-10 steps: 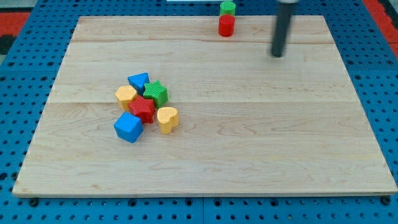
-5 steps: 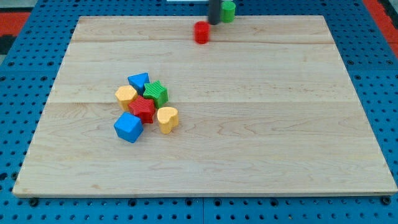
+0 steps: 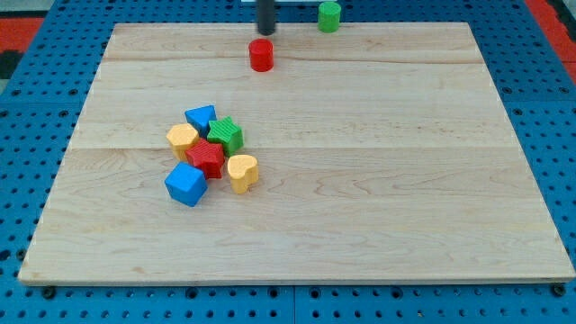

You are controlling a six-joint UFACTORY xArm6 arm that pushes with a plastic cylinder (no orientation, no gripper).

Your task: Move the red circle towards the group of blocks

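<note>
Where my tip [image 3: 265, 32] hovers, red circle [image 3: 261, 56] just below

Over the last second my tip [image 3: 265, 32] has swept from the view's right to the top edge of the desk [image 3: 378, 180], left of the green cylinder [image 3: 329, 15]. The red circle [image 3: 261, 55] has slid left and down, away from the green cylinder, and now sits just below my tip.

One camera — high, angled down | whole board [image 3: 378, 180] framed | mounting apparently beyond bottom edge
</note>
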